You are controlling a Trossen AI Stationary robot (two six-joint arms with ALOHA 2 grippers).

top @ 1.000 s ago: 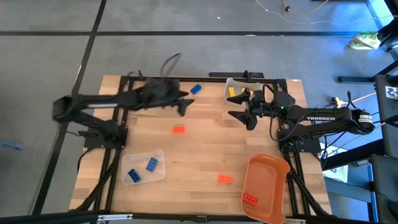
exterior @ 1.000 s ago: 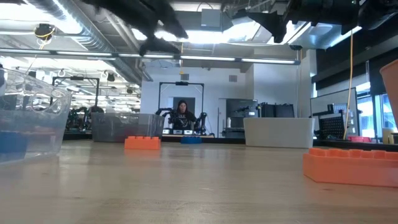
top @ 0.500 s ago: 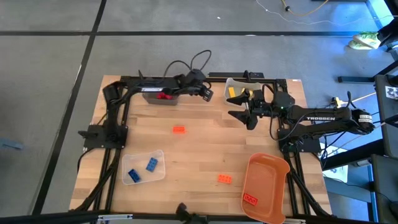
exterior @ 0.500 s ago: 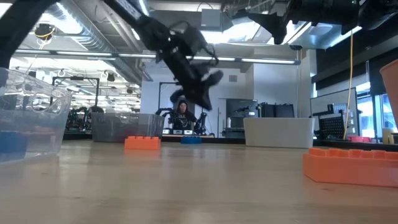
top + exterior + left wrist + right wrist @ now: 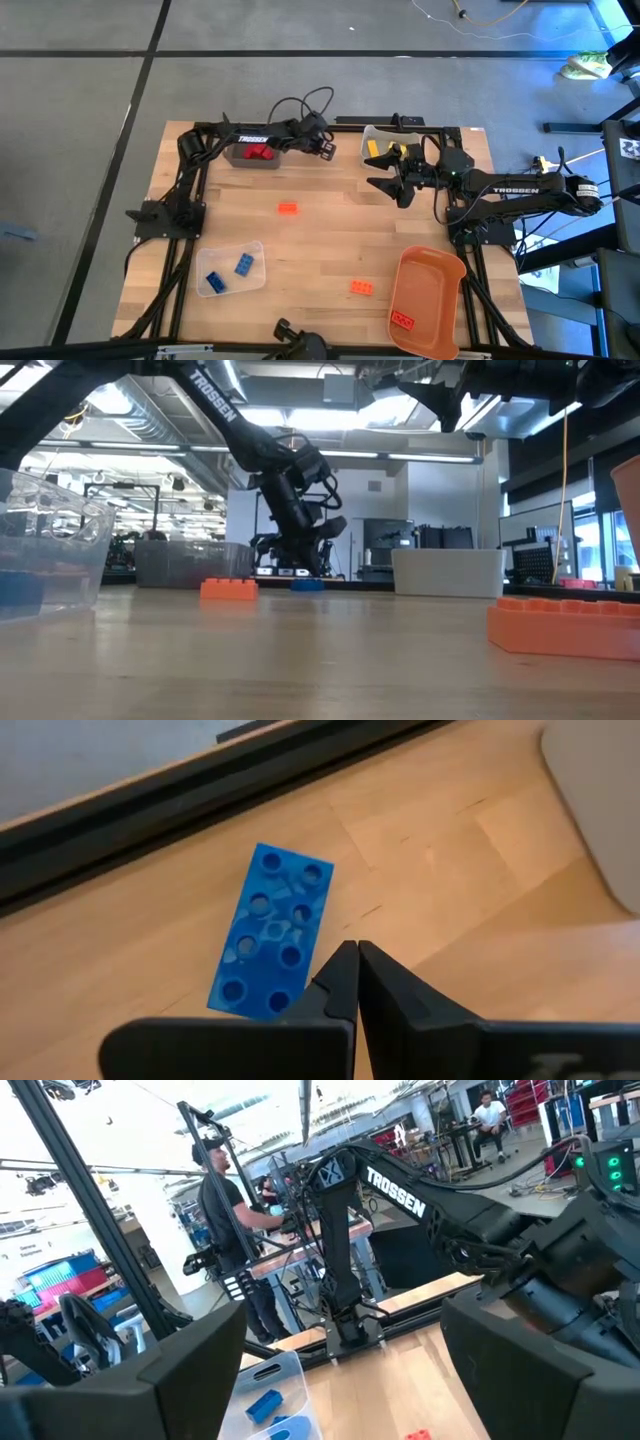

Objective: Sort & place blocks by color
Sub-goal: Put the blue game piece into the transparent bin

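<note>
Blocks lie scattered over the bench (image 5: 330, 240): from above, a blue block (image 5: 271, 929) sits at about twelve o'clock near the far edge, mostly hidden under the left pincer (image 5: 327, 150); an orange block (image 5: 288, 208) lies near the middle toward ten o'clock, and another orange block (image 5: 362, 288) at five o'clock. Two blue ones rest in the clear bin (image 5: 231, 268) at seven o'clock, red ones in the dark bin (image 5: 256, 154) at eleven, yellow in the white bin (image 5: 381, 141) at one, and one sits in the orange bin (image 5: 425, 300) at five.

The left pincer's fingers are pressed together with nothing between them; its own camera shows the tips just beside the blue block's corner, not around it. I'd say it has missed. Pushing down or sliding from here could nudge that block toward the black rail at the bench's far edge, or tip it. The right pincer (image 5: 400, 178) hovers at two o'clock, fingers wide apart and empty.
</note>
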